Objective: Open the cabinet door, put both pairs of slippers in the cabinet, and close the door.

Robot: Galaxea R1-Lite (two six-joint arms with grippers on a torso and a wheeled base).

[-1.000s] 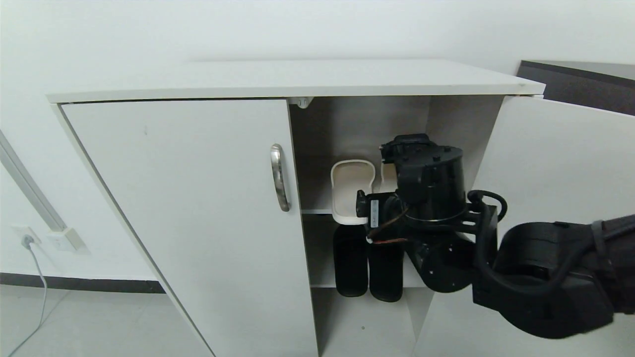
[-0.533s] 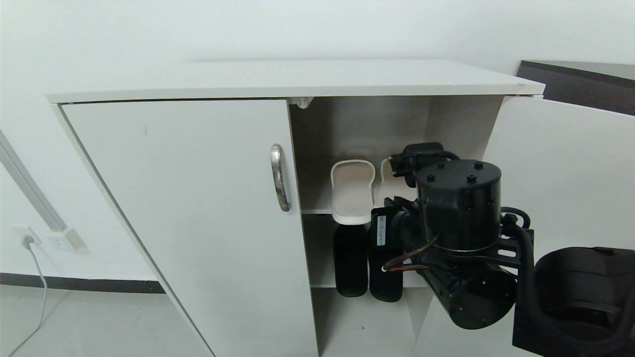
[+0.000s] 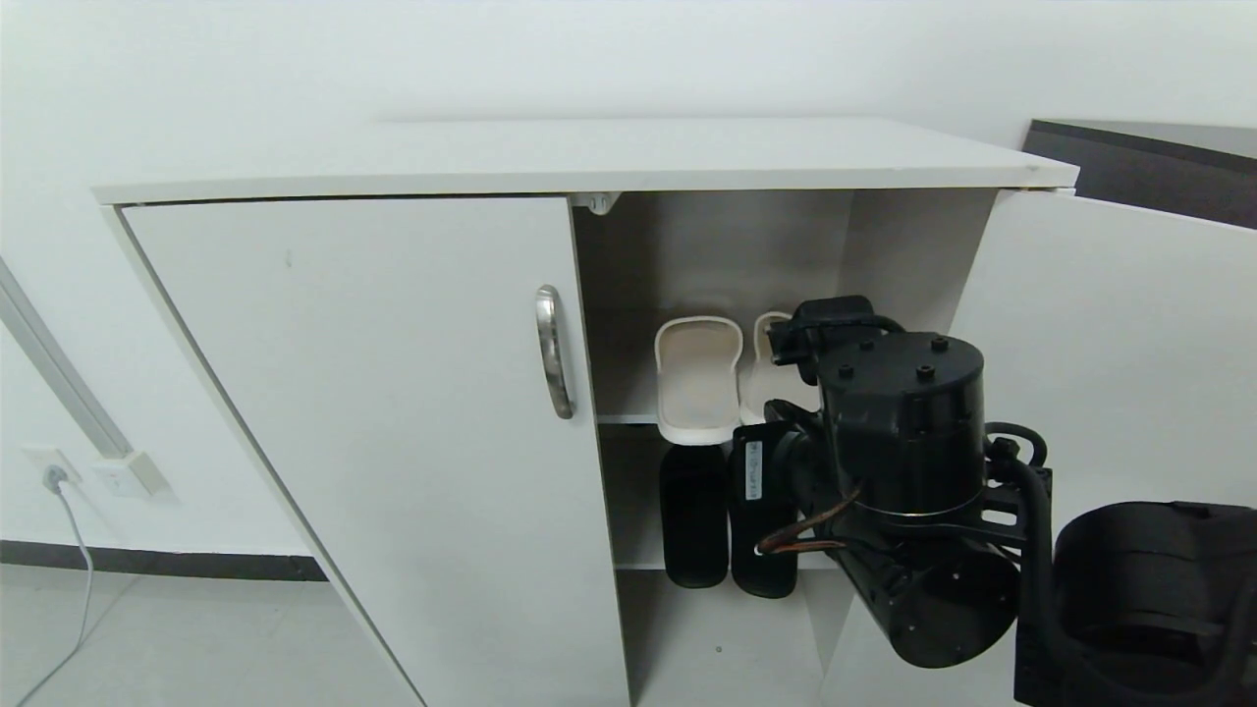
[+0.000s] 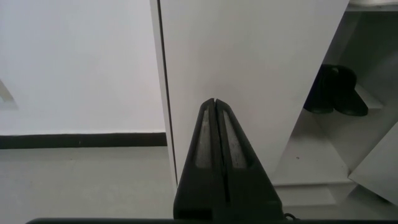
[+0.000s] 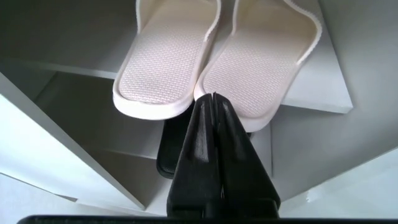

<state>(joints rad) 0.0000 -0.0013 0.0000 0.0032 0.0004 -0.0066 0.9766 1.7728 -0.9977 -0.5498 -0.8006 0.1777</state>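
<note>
Right wrist view is looking along the right gripper (image 5: 213, 96), whose 2 fingers are pressing flat together with nothing between them, just in front of the heels of the white slippers (image 5: 165, 62). In the head view the right arm (image 3: 903, 491) is standing before the open half of the cabinet (image 3: 589, 152). Its thick wrist is covering those fingers, most of the 2nd white slipper and the upper part of 1 of the black slippers (image 3: 693, 516).

The right wrist camera is showing both white slippers nearly whole, lying side by side and touching on the upper shelf (image 5: 314, 102), heels sticking out past its front edge. Under that shelf just a dark heel of the black pair is peeking out.

The left gripper (image 4: 213, 101) is hanging low outside the cabinet, its fingers likewise pressing together and holding nothing, and it is facing the closed left door (image 4: 249, 62). Past that door's edge its camera is catching the black pair resting on the shelf below the white pair.

The right door (image 3: 1110, 324) is standing open, running out of the picture. A metal handle (image 3: 553, 352) is sitting on the left door. Farther back, a wall socket (image 3: 49, 466) is feeding a grey cable (image 3: 79, 579), and a dark panel (image 3: 1149, 167) is being cut off at the picture's edge.
</note>
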